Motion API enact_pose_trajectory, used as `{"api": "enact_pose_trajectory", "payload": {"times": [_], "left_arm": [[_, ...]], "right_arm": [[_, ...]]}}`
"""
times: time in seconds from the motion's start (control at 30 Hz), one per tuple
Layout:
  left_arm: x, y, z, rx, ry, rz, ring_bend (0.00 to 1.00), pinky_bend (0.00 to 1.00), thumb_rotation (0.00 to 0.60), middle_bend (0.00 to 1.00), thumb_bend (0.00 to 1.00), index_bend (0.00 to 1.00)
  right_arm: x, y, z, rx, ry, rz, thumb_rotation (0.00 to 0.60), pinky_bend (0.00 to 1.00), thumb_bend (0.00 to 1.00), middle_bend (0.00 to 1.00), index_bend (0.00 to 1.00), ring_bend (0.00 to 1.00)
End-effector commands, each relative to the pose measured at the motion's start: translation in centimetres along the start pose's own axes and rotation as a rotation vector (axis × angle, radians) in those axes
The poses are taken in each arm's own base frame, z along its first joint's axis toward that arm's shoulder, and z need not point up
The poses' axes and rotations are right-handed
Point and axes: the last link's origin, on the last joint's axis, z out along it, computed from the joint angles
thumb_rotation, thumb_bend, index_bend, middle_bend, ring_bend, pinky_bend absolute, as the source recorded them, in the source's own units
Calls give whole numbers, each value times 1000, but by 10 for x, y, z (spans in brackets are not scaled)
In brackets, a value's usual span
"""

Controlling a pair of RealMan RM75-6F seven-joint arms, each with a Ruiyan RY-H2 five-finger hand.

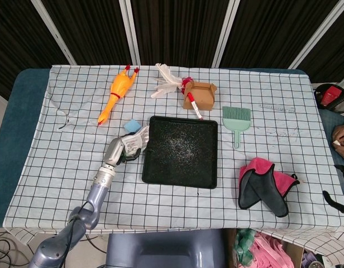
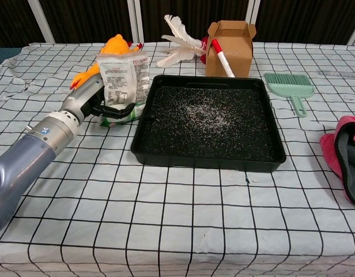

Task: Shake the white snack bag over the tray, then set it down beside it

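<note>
Left robot hand: closed around the lower part of the white snack bag, fingers wrapped across its front; gripped low, presumably so the body stayed free to swing. Right robot hand: partly seen at the right edge of the head view.

White snack bag: held upright, just beside the left rim of the tray, bottom near or on the cloth, contact not resolved. Judged poised at the tray's edge, either ahead of a shake or for setting down. White foil pouch, dense dark print panel on the facing side, crimped top seam, green band at the base; slightly crumpled.

Tray: black, square, shallow, centre of the table; pale crumbs scattered over its floor.

Blue block: just behind the bag, toward the far edge.
</note>
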Motion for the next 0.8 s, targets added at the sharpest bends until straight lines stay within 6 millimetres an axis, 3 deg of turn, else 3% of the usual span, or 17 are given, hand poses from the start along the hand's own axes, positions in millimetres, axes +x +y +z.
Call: {"api": "enact_pose_trajectory", "payload": {"times": [0.03, 0.37, 0.8], "left_arm": [[-1, -3, -1, 9, -24, 30, 290, 295, 600, 442, 623, 443], [2, -8, -4, 14, -38, 70, 103, 166, 600, 244, 413, 263], [8, -7, -15, -23, -6, 64, 76, 133, 600, 188, 395, 191]], "right_arm": [[0, 0, 0, 0, 1, 0, 600, 293, 182, 48, 239, 144], [0, 0, 0, 1, 1, 0, 600, 288, 182, 48, 239, 144], [-1, -2, 0, 3, 0, 1, 600, 288, 182, 48, 240, 144]]}}
